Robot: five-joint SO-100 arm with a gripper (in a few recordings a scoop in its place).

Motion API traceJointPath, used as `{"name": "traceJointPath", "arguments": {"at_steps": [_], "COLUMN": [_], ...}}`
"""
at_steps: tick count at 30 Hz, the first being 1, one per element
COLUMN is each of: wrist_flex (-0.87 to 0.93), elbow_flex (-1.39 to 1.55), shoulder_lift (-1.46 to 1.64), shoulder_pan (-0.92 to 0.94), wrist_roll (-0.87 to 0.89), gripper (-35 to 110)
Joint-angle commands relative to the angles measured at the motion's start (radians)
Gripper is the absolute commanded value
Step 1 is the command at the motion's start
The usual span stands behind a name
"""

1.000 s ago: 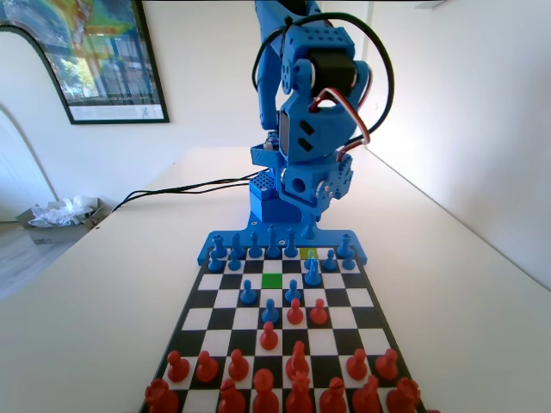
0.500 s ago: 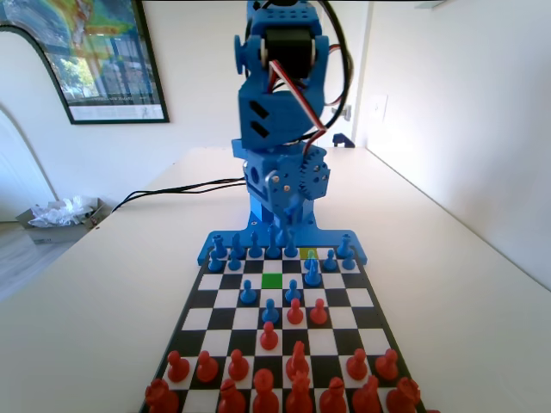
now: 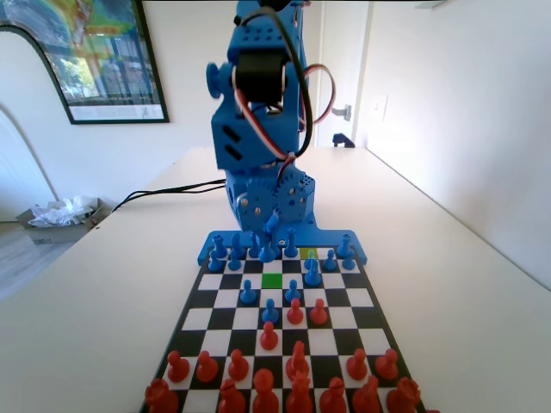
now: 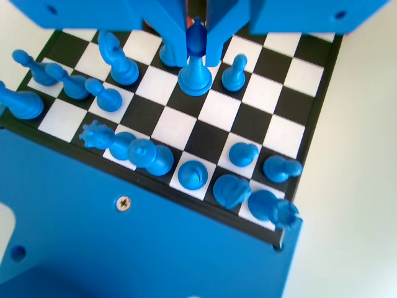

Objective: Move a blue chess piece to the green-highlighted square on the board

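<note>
Wrist view: claw [image 4: 196, 38] around blue chess piece [image 4: 195, 76].

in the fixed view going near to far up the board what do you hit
Red pieces → lone blue pieces mid-board → green-highlighted square → blue back rows with the hand low among them → blue arm's base.

the board [image 3: 200, 297] lies on the surface [image 3: 95, 292]; the tool [image 4: 196, 54] hangs over its far rows, jaws either side of the blue chess piece [image 4: 195, 68], behind the green-highlighted square [image 3: 272, 280]

A framed poster [image 3: 90, 60] hangs on the white wall [image 3: 465, 112], brightly daylit.
</note>
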Motion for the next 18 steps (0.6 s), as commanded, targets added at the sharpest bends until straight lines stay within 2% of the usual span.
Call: {"name": "traceJointPath", "arguments": {"at_steps": [1, 18], "wrist_flex": [-0.023, -0.175], "elbow_flex": [-0.060, 0.064], "shoulder_lift": [0.002, -0.028], "shoulder_pan": [0.012, 0.025], "wrist_roll": [-0.005, -0.041], "gripper": [1, 1]}}
